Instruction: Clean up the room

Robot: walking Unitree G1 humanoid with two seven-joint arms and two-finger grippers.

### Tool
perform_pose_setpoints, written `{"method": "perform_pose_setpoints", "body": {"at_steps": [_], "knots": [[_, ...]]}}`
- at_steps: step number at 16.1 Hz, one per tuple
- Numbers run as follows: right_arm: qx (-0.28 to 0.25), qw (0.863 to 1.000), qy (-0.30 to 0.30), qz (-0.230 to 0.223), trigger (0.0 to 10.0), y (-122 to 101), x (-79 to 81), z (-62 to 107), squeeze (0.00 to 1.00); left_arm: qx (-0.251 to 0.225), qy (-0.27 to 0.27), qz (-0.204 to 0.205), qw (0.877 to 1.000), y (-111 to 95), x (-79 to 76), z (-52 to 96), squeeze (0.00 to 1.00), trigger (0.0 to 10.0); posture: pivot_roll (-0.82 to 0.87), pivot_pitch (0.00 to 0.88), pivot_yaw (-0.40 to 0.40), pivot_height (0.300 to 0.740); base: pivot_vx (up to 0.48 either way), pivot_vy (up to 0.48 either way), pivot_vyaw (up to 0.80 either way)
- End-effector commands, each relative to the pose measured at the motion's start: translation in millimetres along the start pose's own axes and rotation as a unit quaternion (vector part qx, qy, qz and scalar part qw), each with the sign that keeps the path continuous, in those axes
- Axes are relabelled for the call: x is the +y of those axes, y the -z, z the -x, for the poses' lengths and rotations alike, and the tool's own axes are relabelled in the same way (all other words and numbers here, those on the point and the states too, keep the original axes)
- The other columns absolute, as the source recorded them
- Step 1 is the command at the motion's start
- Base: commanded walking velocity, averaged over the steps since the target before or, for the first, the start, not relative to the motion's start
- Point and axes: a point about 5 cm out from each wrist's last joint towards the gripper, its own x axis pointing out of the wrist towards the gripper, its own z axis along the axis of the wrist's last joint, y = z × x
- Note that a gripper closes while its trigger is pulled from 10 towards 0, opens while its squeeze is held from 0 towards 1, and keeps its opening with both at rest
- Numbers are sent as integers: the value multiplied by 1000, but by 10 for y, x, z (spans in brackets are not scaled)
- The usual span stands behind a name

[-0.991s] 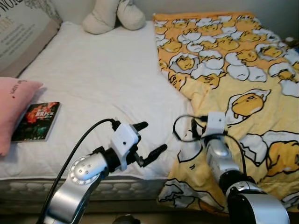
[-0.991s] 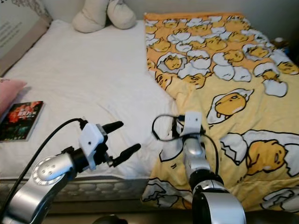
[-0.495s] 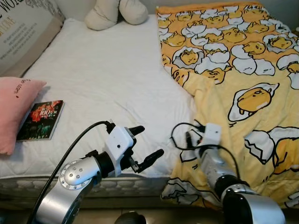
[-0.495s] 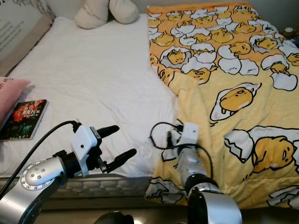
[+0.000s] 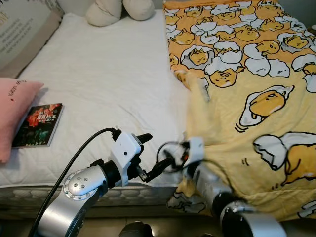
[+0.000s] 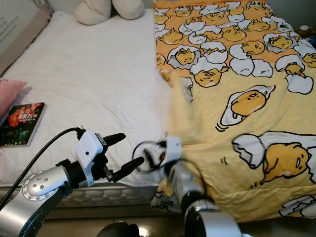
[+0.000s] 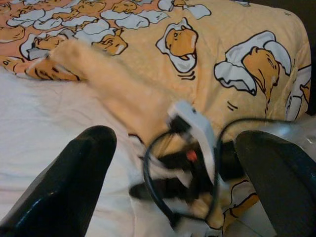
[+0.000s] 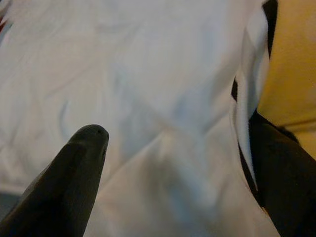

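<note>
A yellow blanket [image 5: 256,74] printed with cartoon eggs covers the right half of the bed, over a white sheet [image 5: 108,84]. My right arm [image 5: 194,149] reaches in from below at the blanket's left edge, near the foot of the bed. In the right wrist view my right gripper [image 8: 180,131] is open, and the blanket's edge [image 8: 247,113] lies against one finger [image 8: 284,168]. My left gripper [image 5: 155,150] hovers open over the sheet's front edge, just left of the right wrist. A blurred fold [image 5: 197,91] runs along the blanket's left side.
A book [image 5: 38,125] lies on the sheet at the left, beside a pink pillow [image 5: 12,111]. A printed cushion [image 5: 19,29] and a cream plush [image 5: 118,10] sit at the head of the bed. The mattress edge [image 5: 29,195] runs along the front.
My right arm has swung left toward the left gripper, and the blanket's left edge has shifted with it. The left gripper has stayed open. The camera has tilted slightly.
</note>
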Motion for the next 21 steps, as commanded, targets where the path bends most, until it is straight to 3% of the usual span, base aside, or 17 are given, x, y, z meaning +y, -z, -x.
{"method": "perform_pose_setpoints", "body": {"at_steps": [1,4,5,8,9,10,12,15,19,21], "knots": [[24,997,-68,-15,9725,165,228,-27,0,-4,-8,-2,1000,-36,12,35,0,10000,193,100,95,740,0,0,0],[37,985,-165,-43,9529,325,452,7,0,-4,-9,3,1000,-37,11,40,0,10000,190,97,94,740,0,0,0],[35,975,-211,-53,10000,333,510,40,0,-4,-10,3,1000,-35,18,45,0,10000,185,92,92,740,0,0,0],[16,964,-262,-44,10000,216,527,120,0,-5,-15,3,1000,-34,41,44,0,10000,175,81,88,740,0,0,0],[-11,969,-244,-29,10000,110,490,114,0,-5,-17,2,1000,-34,49,38,0,10000,168,74,84,740,0,0,0],[-63,980,-187,15,10000,-88,391,104,0,-7,-20,1,1000,-32,61,27,0,10000,159,71,82,740,0,0,0],[-136,980,-104,106,10000,-358,289,125,0,-9,-24,1,1000,-33,74,0,0,10000,148,65,82,740,0,0,0],[-189,973,-13,133,10000,-559,185,164,0,-15,-22,4,1000,-42,56,-48,0,10000,141,59,83,740,0,0,0],[-181,964,148,128,10000,-632,-218,157,0,-40,-52,25,998,-42,29,-69,0,10000,155,69,97,740,0,0,0],[-174,956,192,138,10000,-680,-314,163,0,-38,-51,33,997,-26,-11,-61,0,10000,168,73,100,740,0,0,0]]}}
